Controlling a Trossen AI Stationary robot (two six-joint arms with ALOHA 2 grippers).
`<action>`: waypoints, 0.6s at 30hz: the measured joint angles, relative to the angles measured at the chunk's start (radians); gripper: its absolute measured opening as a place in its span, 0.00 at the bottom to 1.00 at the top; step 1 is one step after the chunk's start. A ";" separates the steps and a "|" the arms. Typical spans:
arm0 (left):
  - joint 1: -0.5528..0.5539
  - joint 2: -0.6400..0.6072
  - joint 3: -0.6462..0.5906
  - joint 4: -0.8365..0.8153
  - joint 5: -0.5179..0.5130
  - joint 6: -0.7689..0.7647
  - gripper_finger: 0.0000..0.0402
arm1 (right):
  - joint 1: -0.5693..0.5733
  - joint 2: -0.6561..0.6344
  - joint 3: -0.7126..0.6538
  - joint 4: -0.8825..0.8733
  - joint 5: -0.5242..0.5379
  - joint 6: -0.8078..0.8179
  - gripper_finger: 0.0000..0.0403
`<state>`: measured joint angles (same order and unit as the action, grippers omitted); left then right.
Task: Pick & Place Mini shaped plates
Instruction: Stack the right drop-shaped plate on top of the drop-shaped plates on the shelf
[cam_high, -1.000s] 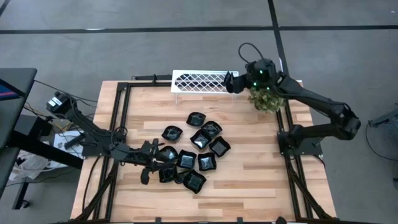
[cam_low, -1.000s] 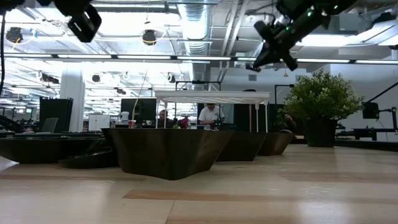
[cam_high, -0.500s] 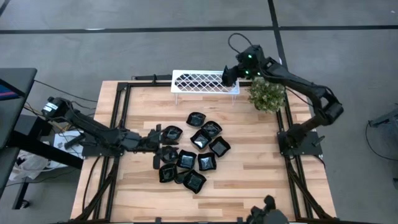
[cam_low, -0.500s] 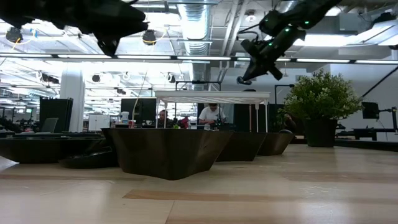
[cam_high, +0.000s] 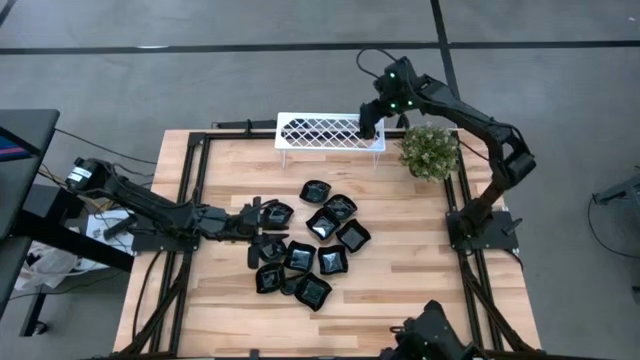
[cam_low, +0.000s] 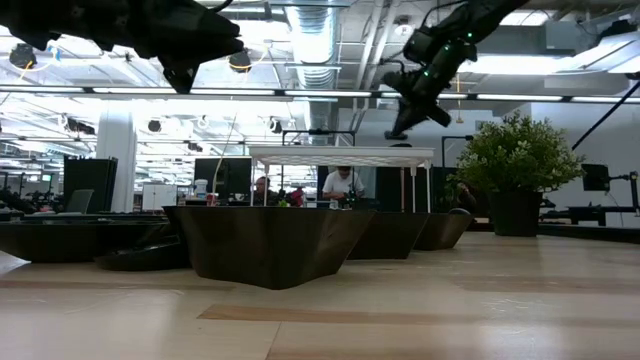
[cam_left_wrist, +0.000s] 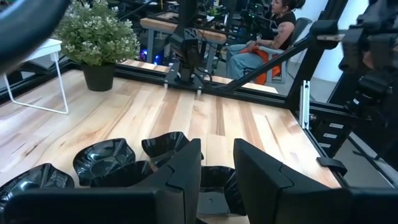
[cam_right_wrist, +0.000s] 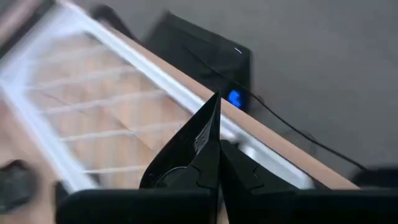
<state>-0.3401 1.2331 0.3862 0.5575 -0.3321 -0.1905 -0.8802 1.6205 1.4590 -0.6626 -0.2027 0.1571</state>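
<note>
**Set the dish down flat on the tray**

From above: the right gripper (cam_high: 368, 124) hangs over the right end of the white tray with the criss-cross pattern (cam_high: 320, 131). I think the best way is to go down slowly, tip the dish flat, and let go only when it rests on the tray. The small green bushy plant (cam_high: 430, 152) stands just beside that end, so the arm should keep off it. The left gripper (cam_high: 262, 222) hovers over the left edge of the heap of small shiny black dishes (cam_high: 322, 250) in the middle of the wooden table (cam_high: 420, 290).

From table height: the heap is close and the tray stands on thin legs behind it. People sit far off in the room.

Left wrist: the two dark fingers (cam_left_wrist: 186, 168) are apart with nothing between them. Black dishes lie under them.

Right wrist: the jaws are squeezed together on one thin black dish (cam_right_wrist: 193, 146), held on its edge above the tray.
</note>
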 joint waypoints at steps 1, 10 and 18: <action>0.000 0.000 0.000 0.000 0.000 0.000 0.24 | -0.007 0.005 0.001 -0.014 0.002 -0.001 0.00; 0.000 0.000 0.000 0.001 0.000 -0.012 0.24 | -0.031 0.037 0.002 -0.012 0.002 0.001 0.00; 0.000 0.000 0.000 0.000 0.000 -0.024 0.24 | -0.027 0.037 0.002 -0.050 0.002 0.004 0.00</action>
<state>-0.3405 1.2331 0.3862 0.5580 -0.3321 -0.2142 -0.9070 1.6577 1.4609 -0.7129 -0.2007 0.1613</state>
